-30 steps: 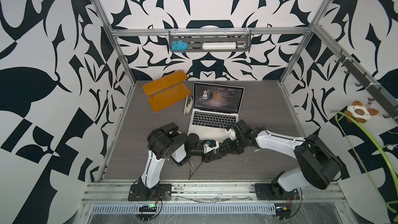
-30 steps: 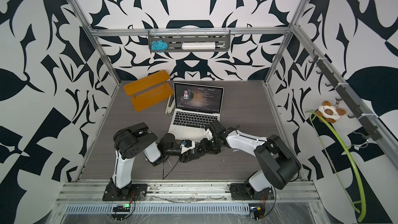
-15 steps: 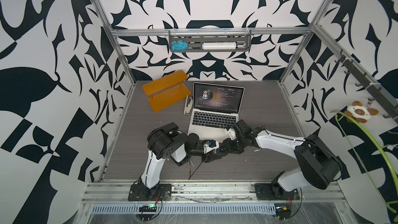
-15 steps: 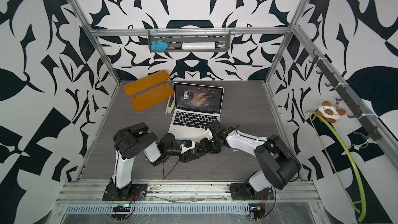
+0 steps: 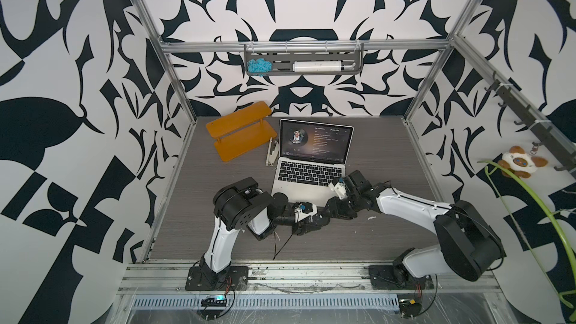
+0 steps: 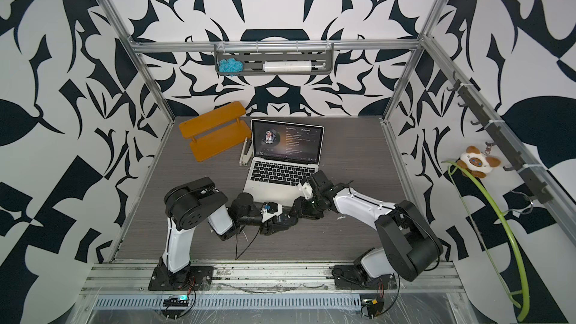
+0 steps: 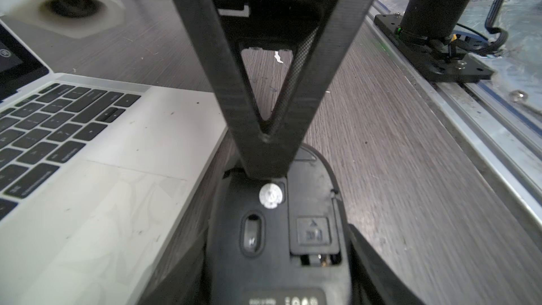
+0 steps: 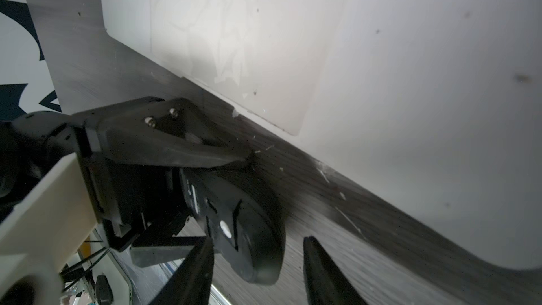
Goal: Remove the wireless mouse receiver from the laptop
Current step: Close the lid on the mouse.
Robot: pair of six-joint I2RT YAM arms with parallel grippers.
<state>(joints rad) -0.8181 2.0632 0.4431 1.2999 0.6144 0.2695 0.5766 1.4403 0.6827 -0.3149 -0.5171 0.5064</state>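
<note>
Clamping upturned mouse (image 7: 272,230) w/ left hand (image 7: 275,265) beside laptop (image 7: 117,200).

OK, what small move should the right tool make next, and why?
Probably back the right tool slightly off the mouse. Its jaws stand apart and empty, one fingertip at the upturned underside, while the left tool clamps the mouse beside the laptop. No receiver shows in any view.

Black-and-white patterned walls (image 5: 62,57) — aluminium frame (image 5: 305,45) — enclose grey wood-grain tabletop (image 5: 389,138).
</note>
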